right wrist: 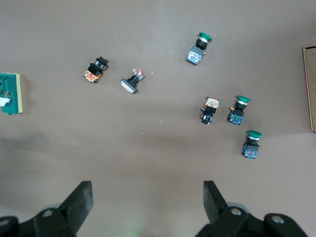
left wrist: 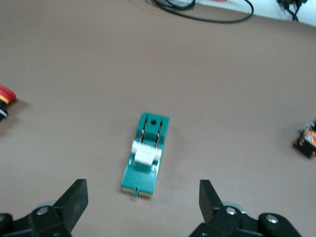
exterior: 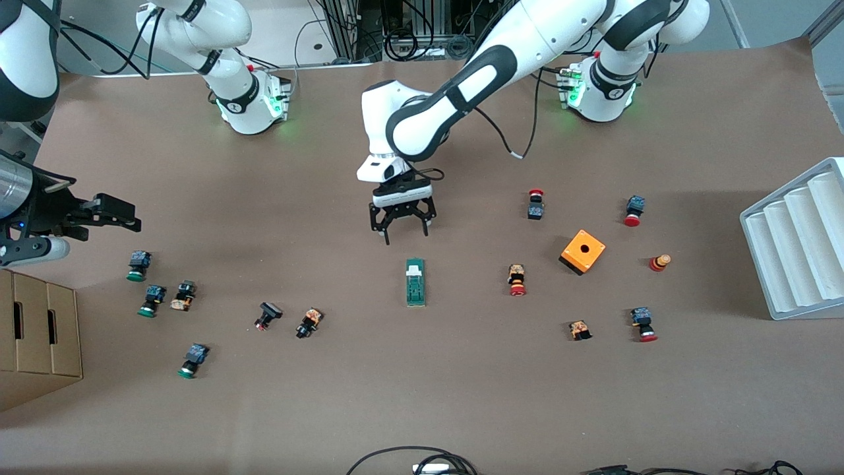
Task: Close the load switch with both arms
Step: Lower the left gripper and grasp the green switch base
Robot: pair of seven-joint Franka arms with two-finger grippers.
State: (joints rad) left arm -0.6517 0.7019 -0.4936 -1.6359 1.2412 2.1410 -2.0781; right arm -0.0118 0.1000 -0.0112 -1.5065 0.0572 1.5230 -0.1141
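While both end effectors gape empty, load switch (exterior: 415, 282) lies lengthwise toward robots, white tab (exterior: 414, 268) end nearest them

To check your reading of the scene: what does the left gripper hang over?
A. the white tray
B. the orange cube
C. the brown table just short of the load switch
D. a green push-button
C: the left gripper hangs open over bare table, the green load switch lying just nearer the front camera, untouched.

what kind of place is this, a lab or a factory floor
Most likely a robotics lab bench: two white arms bolted to a brown paper-covered table, loose push-buttons and a green load switch scattered as practice parts, cables and equipment racks along the table's edge by the bases.
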